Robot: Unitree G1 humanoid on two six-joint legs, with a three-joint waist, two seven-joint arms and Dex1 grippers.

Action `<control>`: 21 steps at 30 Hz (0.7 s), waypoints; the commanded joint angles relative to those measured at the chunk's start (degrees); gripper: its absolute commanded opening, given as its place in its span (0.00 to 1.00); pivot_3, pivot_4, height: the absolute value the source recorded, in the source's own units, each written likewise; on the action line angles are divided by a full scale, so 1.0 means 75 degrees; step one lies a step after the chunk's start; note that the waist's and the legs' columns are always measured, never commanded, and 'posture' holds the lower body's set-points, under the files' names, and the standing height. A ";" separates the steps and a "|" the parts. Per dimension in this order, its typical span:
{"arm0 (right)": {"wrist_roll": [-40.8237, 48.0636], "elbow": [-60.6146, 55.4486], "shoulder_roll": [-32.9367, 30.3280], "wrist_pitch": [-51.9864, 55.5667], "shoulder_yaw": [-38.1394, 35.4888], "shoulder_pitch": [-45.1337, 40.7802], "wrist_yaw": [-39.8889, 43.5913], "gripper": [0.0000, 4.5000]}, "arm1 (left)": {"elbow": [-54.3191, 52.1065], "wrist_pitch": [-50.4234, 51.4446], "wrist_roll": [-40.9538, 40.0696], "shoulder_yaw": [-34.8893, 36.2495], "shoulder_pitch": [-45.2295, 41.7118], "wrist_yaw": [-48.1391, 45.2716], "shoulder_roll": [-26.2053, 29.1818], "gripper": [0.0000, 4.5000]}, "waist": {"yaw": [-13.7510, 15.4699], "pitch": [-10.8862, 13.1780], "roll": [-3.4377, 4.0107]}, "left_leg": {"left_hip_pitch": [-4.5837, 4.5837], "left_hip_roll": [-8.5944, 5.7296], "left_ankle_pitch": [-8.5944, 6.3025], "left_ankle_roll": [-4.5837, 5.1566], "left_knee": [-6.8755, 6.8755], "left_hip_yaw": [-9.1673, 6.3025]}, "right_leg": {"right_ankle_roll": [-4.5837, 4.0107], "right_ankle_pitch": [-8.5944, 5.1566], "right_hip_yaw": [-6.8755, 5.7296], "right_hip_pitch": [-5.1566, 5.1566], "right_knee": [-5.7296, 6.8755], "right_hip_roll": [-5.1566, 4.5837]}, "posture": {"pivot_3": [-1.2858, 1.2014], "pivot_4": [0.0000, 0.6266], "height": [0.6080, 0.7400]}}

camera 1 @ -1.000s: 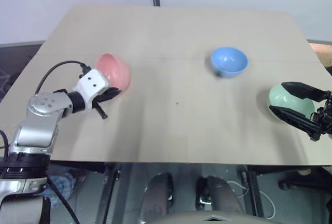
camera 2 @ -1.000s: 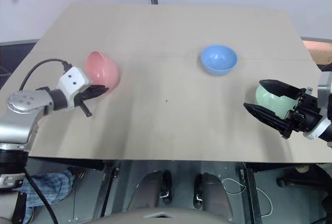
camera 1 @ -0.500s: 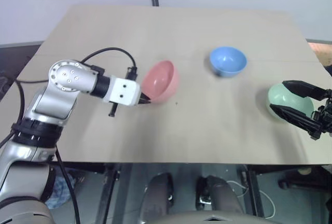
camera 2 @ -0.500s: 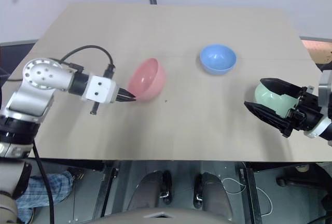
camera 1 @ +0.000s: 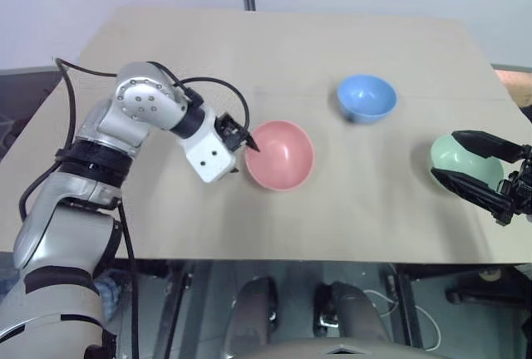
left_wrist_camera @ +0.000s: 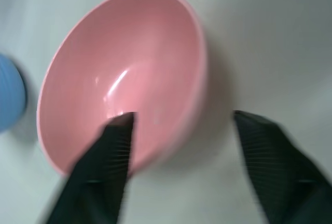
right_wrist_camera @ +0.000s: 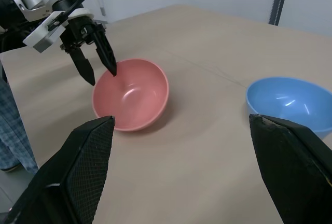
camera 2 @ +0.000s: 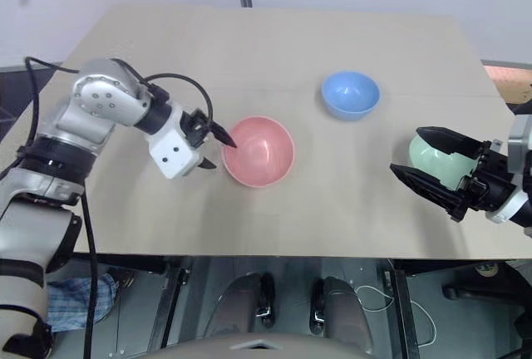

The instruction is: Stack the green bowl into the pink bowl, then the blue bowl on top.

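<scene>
salmon-pink plastic sat upright near the middle of the pale wooden table (camera 1: 166, 43) as the pink bowl (camera 1: 280, 154) rested on its base, mouth up. the left gripper (camera 2: 214, 145) hung at the bowl's rim with its two black fingers (right_wrist_camera: 106, 53) spread apart, one over the inside wall and one outside it, pinching nothing. the blue bowl (camera 1: 366, 98) stood farther back and toward the robot's right, well apart from the pink one. the green bowl (camera 2: 439, 161) lay near the table's right edge, below the wide-open fingers of the right gripper (camera 2: 434, 166), which hovered well above it without bracketing it. judging by this layout, the pink base looked to be in place and the green bowl's turn was in hand; the next move seemed to call for the right claw to close on the green bowl, lift it clear and lower it squarely into the pink one, with the left arm out of the way.
</scene>
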 commanded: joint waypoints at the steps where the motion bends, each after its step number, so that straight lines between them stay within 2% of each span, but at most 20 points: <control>1: 0.0056 -0.0185 0.0016 -0.0155 -0.0284 0.0001 -0.0020 1.00 | 0.0334 -0.0424 -0.0014 0.0163 -0.0353 0.0207 -0.0016 0.99 | -0.0002 0.0000 0.0000 | 0.0000 0.0001 0.0000 0.0000 0.0000 0.0000 | 0.0000 0.0000 0.0000 0.0000 0.0001 0.0000 | 0.52 0.24 1.00; 4: 0.0035 -0.0177 0.0011 -0.0163 -0.0251 0.0026 0.0007 1.00 | 0.0461 -0.0060 -0.0250 0.0298 -0.0421 0.0208 -0.0008 0.99 | 0.0000 0.0000 0.0000 | 0.0001 0.0001 0.0000 0.0000 0.0003 0.0000 | 0.0000 0.0000 0.0000 0.0000 0.0004 0.0001 | 0.52 0.24 1.00; 8: 0.0005 -0.0088 -0.0035 -0.0168 -0.0193 -0.0049 0.0044 1.00 | 0.0206 0.1212 -0.0923 0.0620 -0.0312 0.0015 0.0126 0.99 | -0.0002 0.0000 0.0000 | 0.0000 0.0002 0.0000 0.0000 0.0009 -0.0001 | 0.0000 0.0000 0.0000 0.0000 0.0007 -0.0001 | 0.52 0.24 1.00; 13: -0.0044 0.0003 -0.0086 -0.0174 -0.0108 -0.0140 0.0106 1.00 | -0.1073 0.5849 -0.2962 0.1774 0.0282 0.0568 0.0071 0.99 | -0.0009 0.0000 0.0000 | 0.0001 0.0006 0.0005 -0.0008 0.0014 -0.0004 | 0.0001 -0.0001 0.0002 0.0000 0.0013 -0.0016 | 0.52 0.24 1.00; 17: -0.0154 0.0015 -0.0110 -0.0149 -0.0023 -0.0145 0.0127 1.00 | -0.1675 0.8598 -0.3994 0.2873 0.0981 0.1853 0.0059 0.99 | -0.0023 0.0000 0.0000 | 0.0006 0.0008 0.0007 -0.0010 0.0019 -0.0005 | 0.0001 -0.0001 0.0006 0.0001 0.0026 -0.0018 | 0.52 0.24 1.00; 21: -0.0595 0.0170 -0.0174 -0.0107 0.0169 -0.0309 -0.0171 1.00 | -0.1601 1.1030 -0.5512 0.4600 0.1620 0.2980 0.0119 0.99 | -0.0037 0.0002 -0.0003 | 0.0015 0.0011 0.0007 -0.0010 0.0027 -0.0001 | 0.0002 -0.0002 0.0015 0.0000 0.0049 -0.0022 | 0.52 0.24 1.00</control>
